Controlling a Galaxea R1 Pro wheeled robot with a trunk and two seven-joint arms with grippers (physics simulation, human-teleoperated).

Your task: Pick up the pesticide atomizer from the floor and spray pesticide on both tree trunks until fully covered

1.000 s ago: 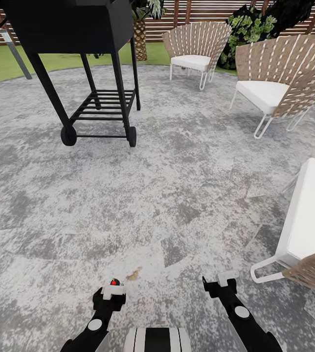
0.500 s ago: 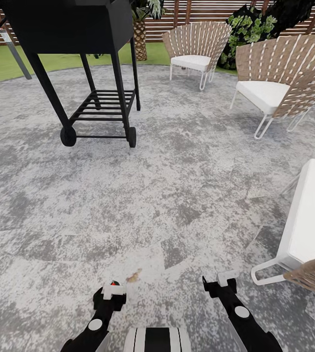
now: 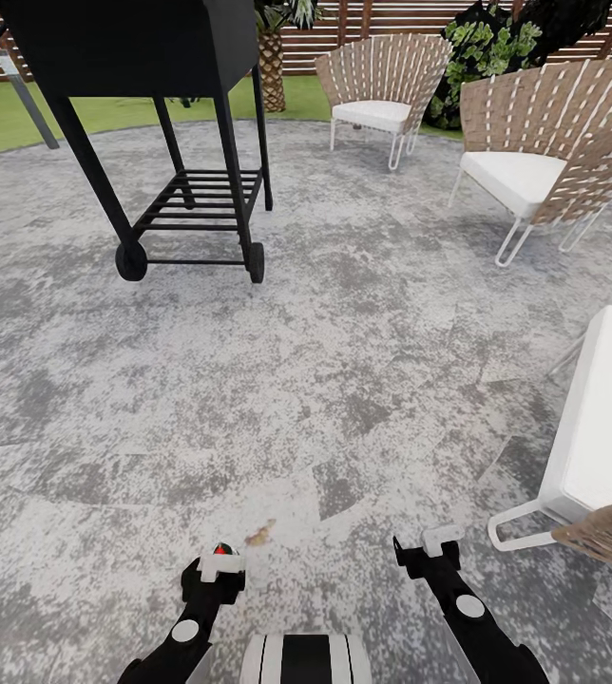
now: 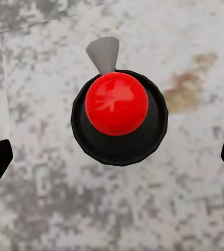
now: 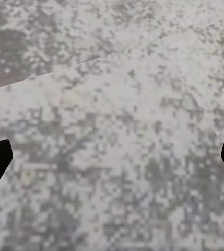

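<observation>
The pesticide atomizer (image 3: pixel 222 549) sits below my left gripper (image 3: pixel 220 562), low in the head view; just its red spot peeks above the pale fingertips. In the left wrist view the atomizer (image 4: pixel 117 104) is a red dome in a black ring with a grey nozzle, centred above speckled paving. My left gripper is open above it. My right gripper (image 3: pixel 427 546) hangs open over the paving with nothing in it. The grass floor (image 3: pixel 2 119) lies far off at the back left. A palm trunk is in view behind the grill.
I stand on a grey speckled paved patch (image 3: pixel 296 361). A black wheeled grill cart (image 3: pixel 154 47) is ahead to the left. Woven chairs with white cushions stand at the back (image 3: pixel 377 81), back right (image 3: pixel 544 152) and close right (image 3: pixel 605 427). A slat fence (image 3: pixel 411 19) runs behind.
The whole picture has slid slightly, so the camera has moved a little over the paving. Both grippers keep their places, and the atomizer stays below the left one.
</observation>
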